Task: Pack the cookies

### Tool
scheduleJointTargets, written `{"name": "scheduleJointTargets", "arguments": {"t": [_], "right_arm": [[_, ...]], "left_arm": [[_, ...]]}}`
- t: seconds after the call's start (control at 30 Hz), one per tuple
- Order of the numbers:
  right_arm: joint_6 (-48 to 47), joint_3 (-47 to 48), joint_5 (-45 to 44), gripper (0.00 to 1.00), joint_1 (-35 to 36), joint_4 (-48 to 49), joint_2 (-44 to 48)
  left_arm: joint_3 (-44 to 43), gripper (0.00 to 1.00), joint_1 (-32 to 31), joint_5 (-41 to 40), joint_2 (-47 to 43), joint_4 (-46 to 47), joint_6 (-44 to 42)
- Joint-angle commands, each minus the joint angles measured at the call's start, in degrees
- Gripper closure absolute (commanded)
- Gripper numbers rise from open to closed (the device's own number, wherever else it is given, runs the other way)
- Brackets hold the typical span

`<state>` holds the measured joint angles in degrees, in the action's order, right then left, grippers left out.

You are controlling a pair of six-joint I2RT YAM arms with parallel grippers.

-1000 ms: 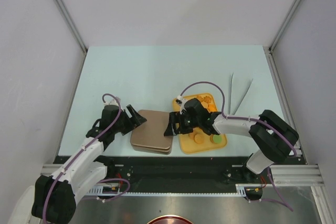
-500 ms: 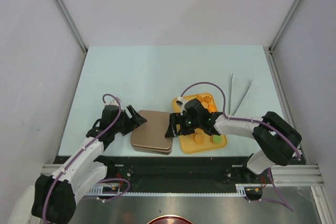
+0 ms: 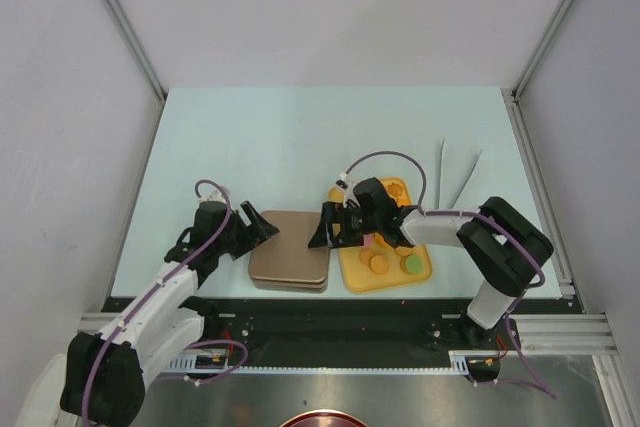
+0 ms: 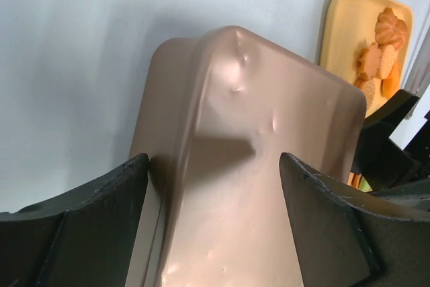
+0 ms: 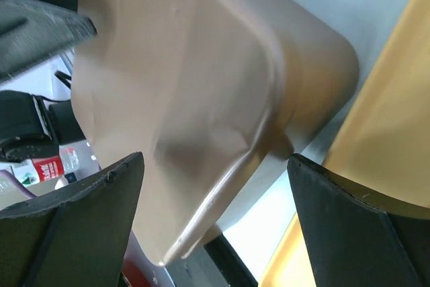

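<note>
— What's between the fingers [image 4: 74,226]?
— A brown tin [image 4: 255,119], dented on top. The left gripper [image 4: 213,166] stands spread wide over its near end, one finger right at the tin's left edge.
— And past it?
— On the right, a yellow tray [image 4: 342,18] on the pale table [image 4: 80,45], holding orange cookies [image 4: 379,52]. A black part of the other arm [image 4: 393,142] sits by the tin's right side.

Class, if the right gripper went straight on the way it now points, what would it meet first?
The right gripper would probably meet the brown tin, just ahead of its open jaws.
</note>
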<state>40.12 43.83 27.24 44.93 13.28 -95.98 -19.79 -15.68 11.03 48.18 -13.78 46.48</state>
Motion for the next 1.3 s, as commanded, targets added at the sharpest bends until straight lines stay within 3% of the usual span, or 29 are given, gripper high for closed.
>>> {"name": "scheduleJointTargets", "arguments": {"t": [0.0, 0.43, 0.63, 1.17, 1.27], "right_arm": [[-0.3, 4.5, 0.7, 0.07, -0.8, 3.95, -3.5], [-3.73, 14.17, 2.02, 0.06, -2.3, -1.49, -8.87], [-10.49, 13.39, -0.35, 0.07, -0.99, -11.33, -6.5], [-14.01, 11.36, -0.35, 0.31, -0.72, -11.52, -5.44], [-13.84, 11.45, -0.35, 0.27, -0.8, -11.43, -5.62]], "left_arm": [[0.89, 0.18, -0.4, 2.86, -0.99, 3.23, 1.68], [-0.07, 0.18, -0.4, 1.98, 0.86, 3.76, 1.77], [0.19, 0.18, -0.31, 1.72, -0.63, 2.79, 1.69], [3.09, 0.26, -0.4, 2.42, -2.13, 5.69, 1.33], [2.92, 0.25, -0.4, 2.25, -2.3, 5.26, 1.33]]}}
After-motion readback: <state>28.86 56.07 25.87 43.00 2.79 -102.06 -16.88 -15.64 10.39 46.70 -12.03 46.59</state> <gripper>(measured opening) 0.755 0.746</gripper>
